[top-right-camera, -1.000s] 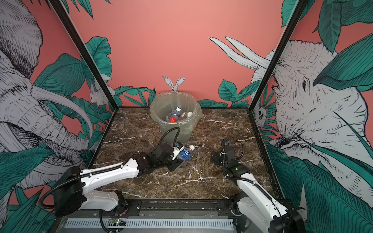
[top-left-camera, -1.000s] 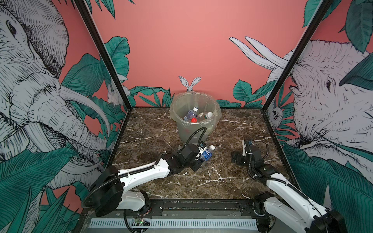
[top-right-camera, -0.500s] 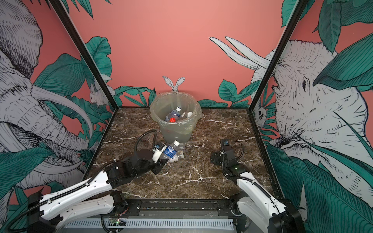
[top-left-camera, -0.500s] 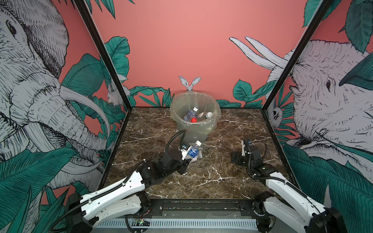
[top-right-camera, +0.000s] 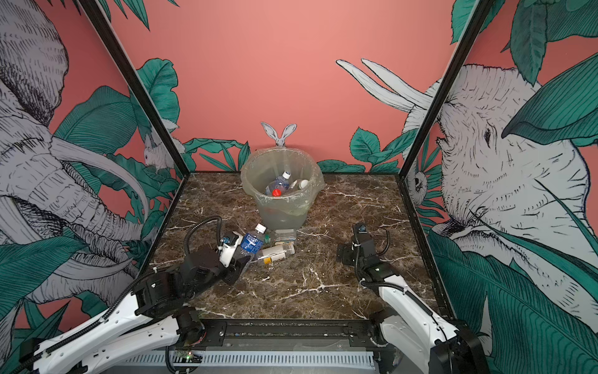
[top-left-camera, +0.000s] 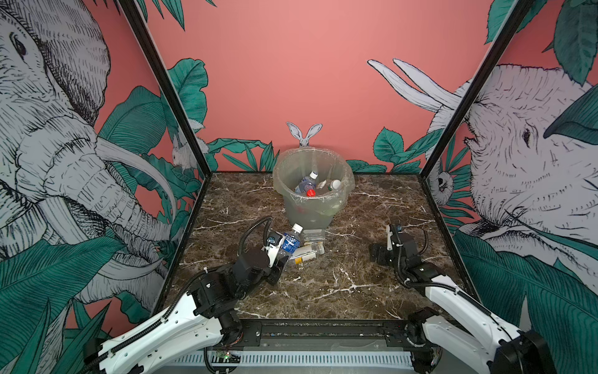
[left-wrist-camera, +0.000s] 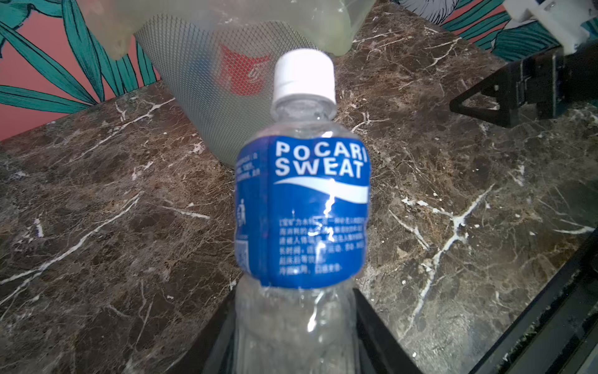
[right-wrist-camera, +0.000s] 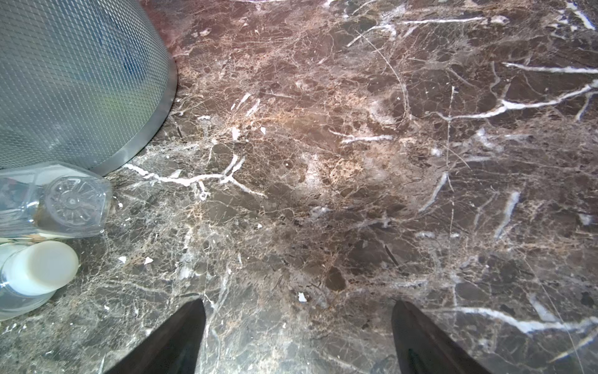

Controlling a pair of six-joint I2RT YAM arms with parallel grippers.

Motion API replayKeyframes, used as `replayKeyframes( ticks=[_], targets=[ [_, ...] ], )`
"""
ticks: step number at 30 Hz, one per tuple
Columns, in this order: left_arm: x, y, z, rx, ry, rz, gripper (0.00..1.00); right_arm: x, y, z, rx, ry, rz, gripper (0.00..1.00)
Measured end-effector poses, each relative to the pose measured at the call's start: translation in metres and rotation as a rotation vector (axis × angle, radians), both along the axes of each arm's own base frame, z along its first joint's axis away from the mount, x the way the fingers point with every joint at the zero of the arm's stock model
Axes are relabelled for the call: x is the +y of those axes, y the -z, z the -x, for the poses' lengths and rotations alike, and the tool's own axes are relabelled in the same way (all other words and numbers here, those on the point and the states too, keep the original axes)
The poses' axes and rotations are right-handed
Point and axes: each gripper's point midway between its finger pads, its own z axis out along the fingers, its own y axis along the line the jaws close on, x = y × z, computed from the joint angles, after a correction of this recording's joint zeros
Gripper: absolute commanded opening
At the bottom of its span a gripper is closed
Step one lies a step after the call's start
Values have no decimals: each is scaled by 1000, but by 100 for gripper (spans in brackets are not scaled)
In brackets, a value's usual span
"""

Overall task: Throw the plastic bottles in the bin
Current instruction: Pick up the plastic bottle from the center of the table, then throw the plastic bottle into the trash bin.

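We see the left gripper (top-left-camera: 281, 255) clamped on the lower body of a clear bottle with a blue label (top-left-camera: 291, 241), its white cap pointing toward twelve o'clock, at the bin (top-left-camera: 312, 200). In the left wrist view that blue-labelled bottle (left-wrist-camera: 302, 207) stands straight out from between the two dark fingers (left-wrist-camera: 369, 311), which press its clear lower part from either side; the cap sits just in front of the bin's meshed wall (left-wrist-camera: 200, 97). The bin stands at the twelve o'clock end of the marble table (top-left-camera: 356, 275), lined with a clear bag, and we count several bottles already inside it (top-left-camera: 312, 186), among them one with a red cap. On the table just at the six o'clock side of the bin's foot lie two more bottles: a clear square one (top-left-camera: 313, 234) touching or nearly touching the bin, and a white-capped one with a yellow patch (top-left-camera: 305, 252) just beside the held bottle, at its three o'clock. The right gripper (top-left-camera: 380, 252) sits well apart at three o'clock from this cluster, low over bare marble, and in the right wrist view its fingers (right-wrist-camera: 181, 336) stand wide with nothing between them; the two loose bottles lie off toward its nine o'clock.
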Motion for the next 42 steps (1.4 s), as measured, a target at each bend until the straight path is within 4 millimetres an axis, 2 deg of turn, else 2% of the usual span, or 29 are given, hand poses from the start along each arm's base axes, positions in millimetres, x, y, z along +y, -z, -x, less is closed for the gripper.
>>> replayKeyframes(
  ticks=[3, 6, 9, 13, 15, 17, 19, 22, 25, 28, 36, 39, 42],
  targets=[
    [0, -18, -3, -30, -2, 5, 51, 0, 0, 0, 1, 0, 0, 92],
    [-6, -51, -11, -88, -2, 9, 51, 0, 2, 0, 6, -1, 1, 92],
    [-22, -103, -26, -173, 2, 22, 50, 0, 4, 0, 16, -2, 4, 92],
    [-53, -178, -69, -289, -23, 84, 51, 0, 6, 1, 21, -3, 6, 92],
    [-63, -203, -104, -326, -64, 104, 63, 1, 6, 1, 21, -5, 4, 92],
    [-73, -216, -146, -355, -114, 98, 95, 1, 5, 1, 19, -5, 3, 93],
    [-82, -216, -180, -361, -150, 82, 99, 1, 4, 1, 16, -5, 2, 95],
    [-93, -196, -221, -330, -180, 39, 99, 2, 2, 1, 7, -8, -3, 96],
    [-95, -169, -238, -283, -178, 2, 100, 3, -1, 1, 1, -15, -11, 96],
    [-91, -165, -237, -274, -170, 7, 100, 4, -1, 1, 2, -21, -16, 96],
    [-65, -202, -198, -345, -165, 99, 100, 15, -2, 3, -1, -80, -23, 97],
    [-56, -208, -187, -361, -170, 123, 100, 31, -4, 7, -17, -147, -4, 97],
    [-49, -202, -180, -358, -176, 125, 99, 51, -6, 14, -37, -237, 29, 97]
  ],
)
